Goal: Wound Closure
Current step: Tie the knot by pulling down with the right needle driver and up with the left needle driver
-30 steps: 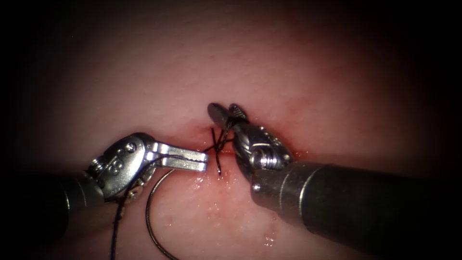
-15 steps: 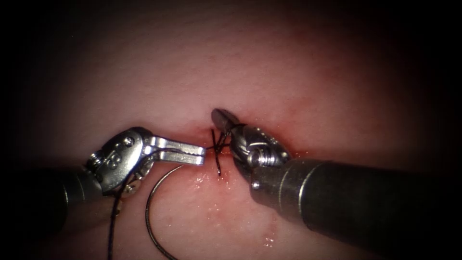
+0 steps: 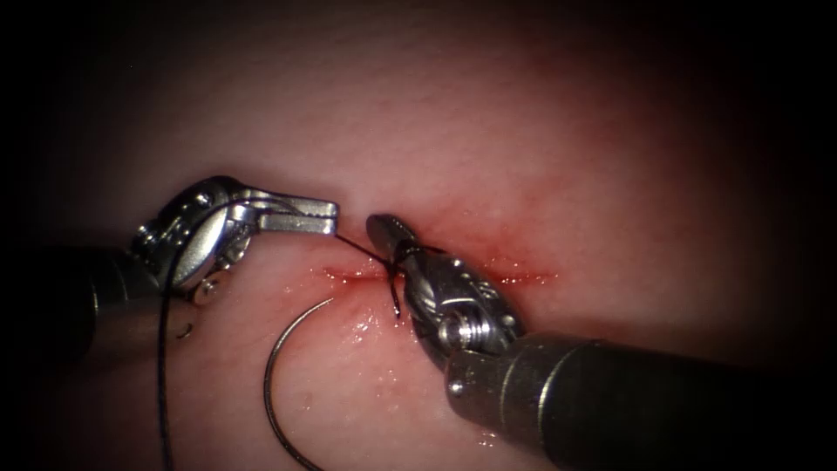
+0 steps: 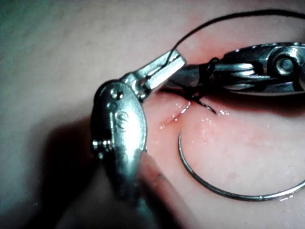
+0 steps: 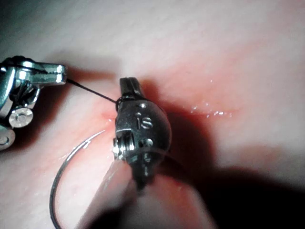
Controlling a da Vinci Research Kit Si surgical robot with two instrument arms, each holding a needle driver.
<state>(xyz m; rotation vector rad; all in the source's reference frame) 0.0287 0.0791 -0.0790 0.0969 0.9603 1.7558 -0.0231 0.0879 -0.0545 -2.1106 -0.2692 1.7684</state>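
The tissue [image 3: 488, 148] has a short red cut [image 3: 514, 279] running across. My left tool [image 3: 330, 218] is left of the cut, its jaws shut on the dark thread [image 3: 359, 249]. That thread runs taut to my right tool [image 3: 379, 228], which is shut on thread at the cut's left end with loops around its jaws. A short thread end [image 3: 397, 305] sticks out below it. The curved needle [image 3: 270, 384] lies free on the tissue, held by neither tool. The right wrist view has the right tool [image 5: 127, 85], the taut thread [image 5: 93, 91] and the needle [image 5: 59, 176].
Red fluid [image 3: 366, 327] glistens on the tissue below the cut. A long strand of thread [image 3: 161, 366] hangs down from the left tool's wrist. The left wrist view has the left tool [image 4: 178, 57], the needle [image 4: 214, 188] and the right tool [image 4: 248, 71] close together.
The right tool's jaws went from open to shut at the knot. The left tool moved up and to the left with the thread, drawing it taut. The needle stayed put.
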